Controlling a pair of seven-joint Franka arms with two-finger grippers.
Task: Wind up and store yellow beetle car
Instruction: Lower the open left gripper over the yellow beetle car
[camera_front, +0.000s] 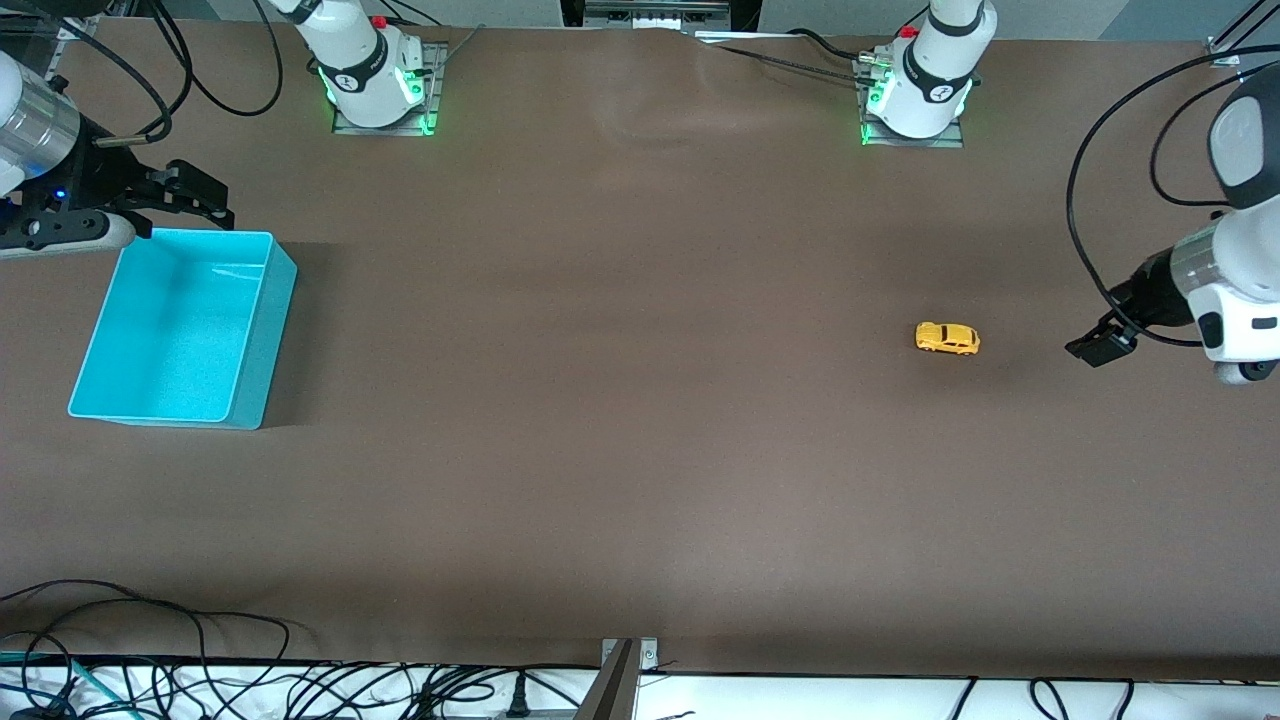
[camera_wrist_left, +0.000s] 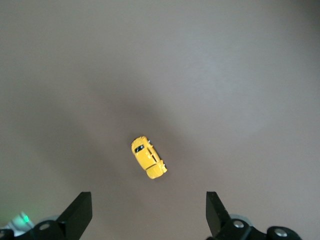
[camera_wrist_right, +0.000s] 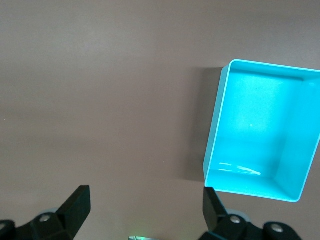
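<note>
The car (camera_front: 947, 339) is tiny against the left gripper's (camera_wrist_left: 148, 215) wide-open, empty jaws, so a slightly off descent could nudge it rolling. It stands on the table (camera_front: 640, 400) toward the left arm's end: yellow, rounded, probably dark-windowed. The right gripper (camera_wrist_right: 145, 212) waits open and empty beside the bin (camera_front: 255, 345).

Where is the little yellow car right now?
The yellow beetle car sits alone on the brown table, toward the left arm's end. The open left claw hangs close by, and the blue bin is at the right arm's end.
</note>
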